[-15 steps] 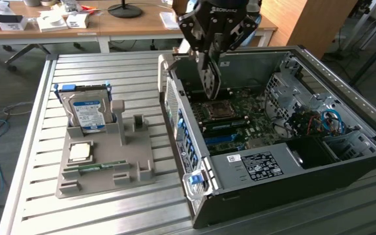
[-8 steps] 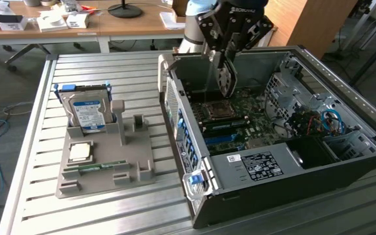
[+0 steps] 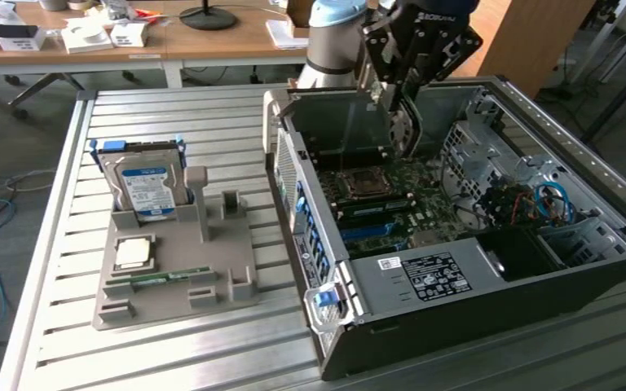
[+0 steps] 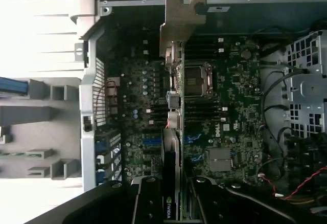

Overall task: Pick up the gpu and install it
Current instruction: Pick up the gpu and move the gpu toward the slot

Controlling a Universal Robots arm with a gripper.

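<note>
the word nvidia and its green logo show on the gpu [image 4: 172, 96] at the end pinched between my fingers [image 4: 145, 203]. white lettering on the body of my gripper [image 3: 393, 91] seems to read robotiq. small white letters on the motherboard [image 3: 427, 212] in the wrist view look like dell. a white label [image 3: 430, 275] with black print sits on the near wall of the computer case [image 3: 509, 314]; i cannot read it.

the case lies open on a slatted metal table [image 3: 182, 350]. inside it are an empty processor socket [image 3: 362, 183], black and blue slots, and blue cables [image 3: 553, 199] towards the exterior view's right. on the exterior view's left a grey holder [image 3: 226, 281] carries an upright hard drive [image 3: 147, 183] with a blue and white label, a square chip [image 3: 134, 252] and a narrow green memory stick [image 3: 160, 277].

my gripper is closed narrowly on the gpu, one finger on each face. the card is thin and dark, seen edge on, with a grey metal bracket [image 4: 181, 19] at its far end. it hangs upright above the case, over the motherboard and just beside the socket. its edge touches no slot.
</note>
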